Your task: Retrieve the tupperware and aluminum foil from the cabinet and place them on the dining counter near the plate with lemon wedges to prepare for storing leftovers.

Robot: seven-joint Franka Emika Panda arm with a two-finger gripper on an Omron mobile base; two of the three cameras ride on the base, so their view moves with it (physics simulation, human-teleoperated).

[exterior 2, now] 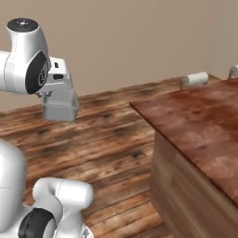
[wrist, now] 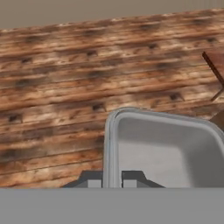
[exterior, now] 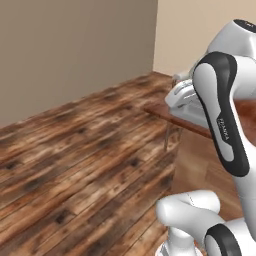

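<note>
While the arm reaches level over the plank floor [exterior 2: 107, 135], its gripper [wrist: 112, 178] pinches one wall of the tupperware [exterior 2: 60, 106], carried in the air (well apart from the counter [exterior 2: 204, 125]). Squarish, translucent grey, rimmed; the counter is glossy reddish-brown wood.

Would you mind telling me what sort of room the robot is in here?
Probably a home kitchen or dining area, as a rendered scene: a plank wood floor, plain beige walls, and a long glossy reddish-brown dining counter. The claw grips a grey tupperware by its rim, held above the floor.
</note>
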